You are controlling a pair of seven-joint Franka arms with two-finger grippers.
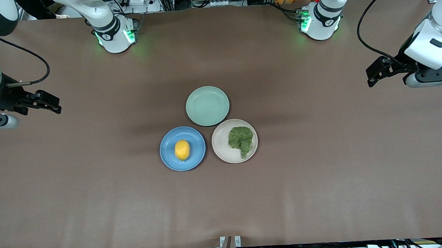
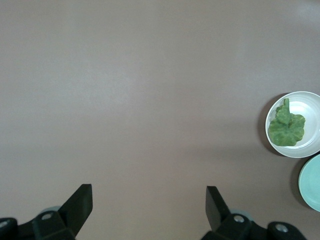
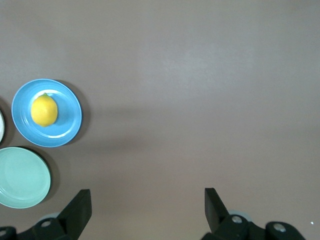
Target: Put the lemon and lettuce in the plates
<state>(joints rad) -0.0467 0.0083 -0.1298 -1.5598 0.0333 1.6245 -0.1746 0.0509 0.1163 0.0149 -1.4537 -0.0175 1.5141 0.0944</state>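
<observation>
The yellow lemon (image 1: 182,150) lies in the blue plate (image 1: 169,154) at the table's middle; both also show in the right wrist view, lemon (image 3: 44,110) in plate (image 3: 67,125). The dark green lettuce leaf (image 1: 241,139) lies in the beige-pink plate (image 1: 221,144) beside it, toward the left arm's end; they also show in the left wrist view, leaf (image 2: 286,127) in plate (image 2: 309,107). My left gripper (image 1: 371,77) is open and empty over bare table at the left arm's end. My right gripper (image 1: 55,104) is open and empty over bare table at the right arm's end.
An empty pale green plate (image 1: 207,105) lies close to both plates, farther from the front camera; it shows in the left wrist view (image 2: 312,182) and right wrist view (image 3: 22,176). The arm bases (image 1: 115,35) (image 1: 318,22) stand along the table's farthest edge.
</observation>
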